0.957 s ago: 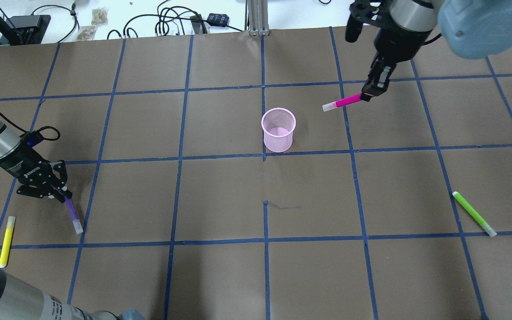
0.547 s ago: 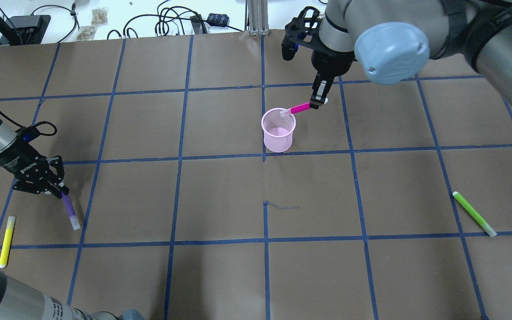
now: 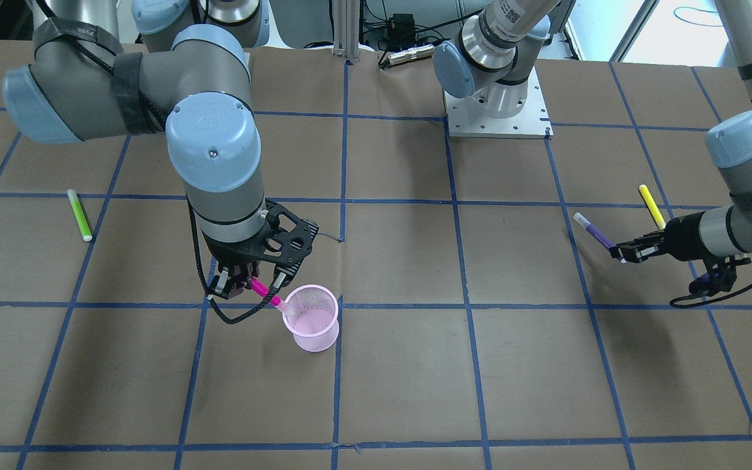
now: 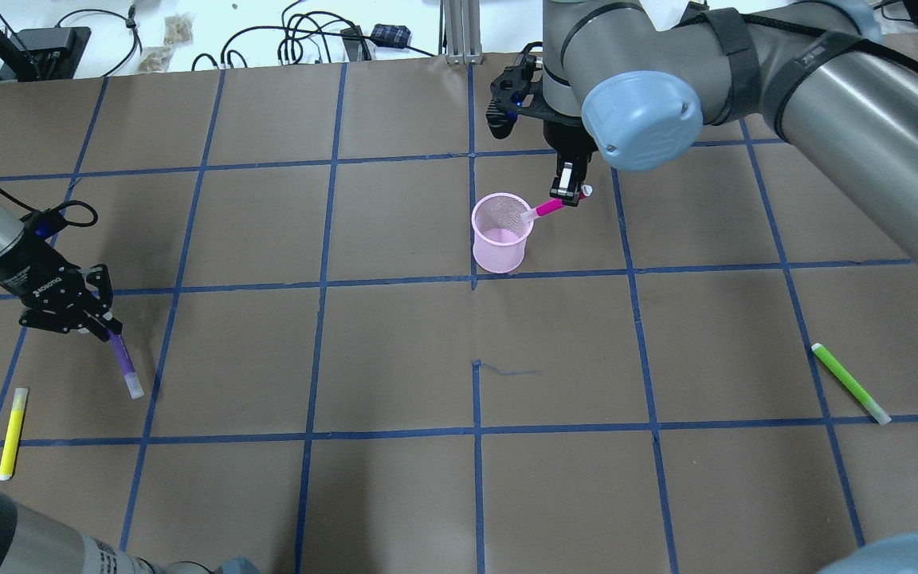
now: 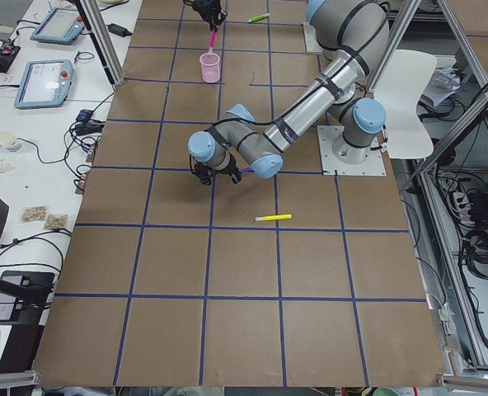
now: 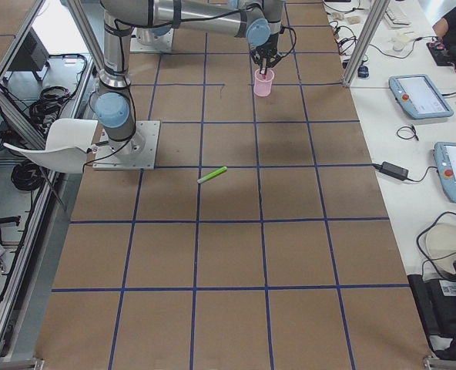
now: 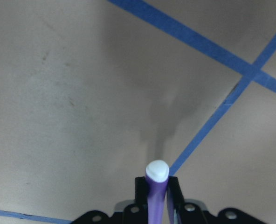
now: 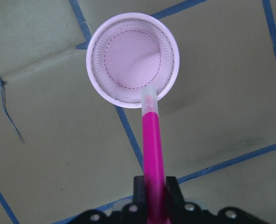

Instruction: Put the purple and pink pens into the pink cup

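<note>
At frame centre, the right hand holds the pink pen at the rim of the pink cup; the left hand grips the purple pen.

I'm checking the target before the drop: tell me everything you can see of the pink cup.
The pink cup is a pale pink cylinder of what looks like fine mesh, with a smooth rim. It stands upright on the brown table beside a blue tape crossing, empty. The pale tip of the pink pen, held by the right gripper, overlaps its rim; contact cannot be told.
</note>
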Controlling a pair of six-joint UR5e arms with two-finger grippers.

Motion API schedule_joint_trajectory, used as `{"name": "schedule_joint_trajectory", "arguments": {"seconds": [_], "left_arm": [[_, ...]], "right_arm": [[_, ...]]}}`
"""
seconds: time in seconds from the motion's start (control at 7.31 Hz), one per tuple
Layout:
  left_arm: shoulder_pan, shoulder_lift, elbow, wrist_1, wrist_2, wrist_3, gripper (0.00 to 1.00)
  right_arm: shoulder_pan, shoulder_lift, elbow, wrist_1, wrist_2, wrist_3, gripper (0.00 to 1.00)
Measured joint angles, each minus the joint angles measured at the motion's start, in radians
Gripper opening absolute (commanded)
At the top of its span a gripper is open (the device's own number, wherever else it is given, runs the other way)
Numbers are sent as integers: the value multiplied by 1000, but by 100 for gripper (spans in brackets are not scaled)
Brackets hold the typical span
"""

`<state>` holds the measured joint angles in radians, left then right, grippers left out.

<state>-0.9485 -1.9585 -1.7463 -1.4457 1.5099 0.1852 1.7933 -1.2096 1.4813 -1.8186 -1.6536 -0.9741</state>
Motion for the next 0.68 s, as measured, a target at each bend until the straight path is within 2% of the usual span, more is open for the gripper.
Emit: {"name": "schedule_joint_trajectory", "arguments": {"seconds": [0.14,0.27,0.68], "left_arm": [[-5,6,0,1,0,-2,0],[-8,8,1,2,1,-2,0],[-11,19,2,11,2,-2,0]], "right_arm": [[16,6,-14,2,-2,23,0],[28,12,-23,2,-2,37,5],[57,46,-32,-4,-4,112,13]]}}
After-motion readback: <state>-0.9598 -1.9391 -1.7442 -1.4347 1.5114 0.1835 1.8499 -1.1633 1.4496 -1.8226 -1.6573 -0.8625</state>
